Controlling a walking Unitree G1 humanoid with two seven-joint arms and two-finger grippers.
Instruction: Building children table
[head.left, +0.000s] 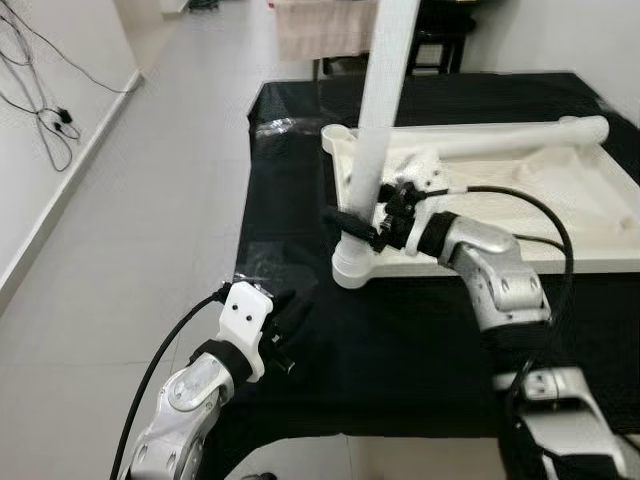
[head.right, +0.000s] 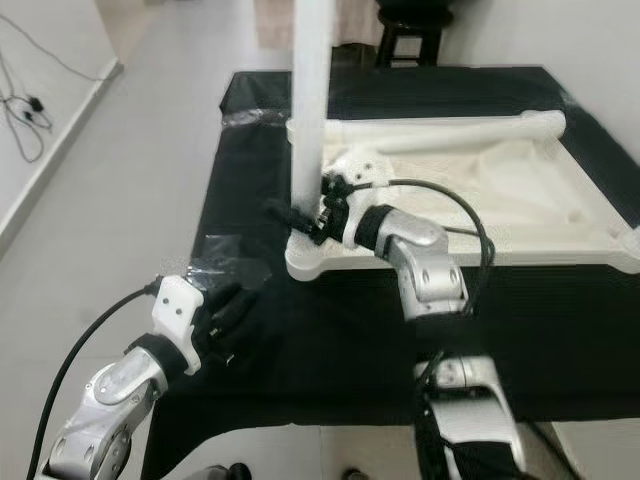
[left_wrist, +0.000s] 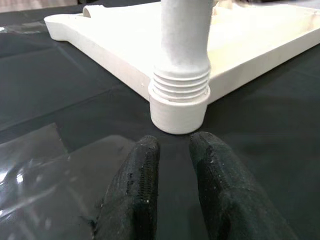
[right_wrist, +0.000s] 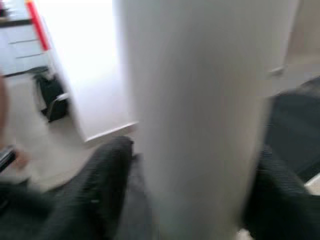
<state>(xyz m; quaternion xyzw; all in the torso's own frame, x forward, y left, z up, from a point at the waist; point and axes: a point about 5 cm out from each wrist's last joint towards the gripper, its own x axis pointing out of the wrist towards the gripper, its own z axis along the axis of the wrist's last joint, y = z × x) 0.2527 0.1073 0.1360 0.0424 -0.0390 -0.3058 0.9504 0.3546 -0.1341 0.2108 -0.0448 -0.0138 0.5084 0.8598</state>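
A white children's table top (head.left: 560, 200) lies upside down on a black-covered table (head.left: 400, 350). A white leg (head.left: 375, 120) stands upright in its near-left corner socket (head.left: 352, 265), with the screw thread (left_wrist: 180, 85) showing just above the socket. My right gripper (head.left: 365, 232) is shut on the leg low down, its fingers (right_wrist: 105, 190) on either side of the leg (right_wrist: 200, 115). A second white leg (head.left: 520, 135) lies along the top's far edge. My left gripper (head.left: 290, 325) rests on the cloth in front of the socket, its fingers (left_wrist: 142, 175) slightly apart and holding nothing.
Clear plastic film (head.left: 262, 265) lies on the cloth by the table's left edge. Open floor runs along the left, with cables (head.left: 40, 110) at the wall. A dark stool (head.left: 440, 45) stands behind the table. The table's front edge is close to my body.
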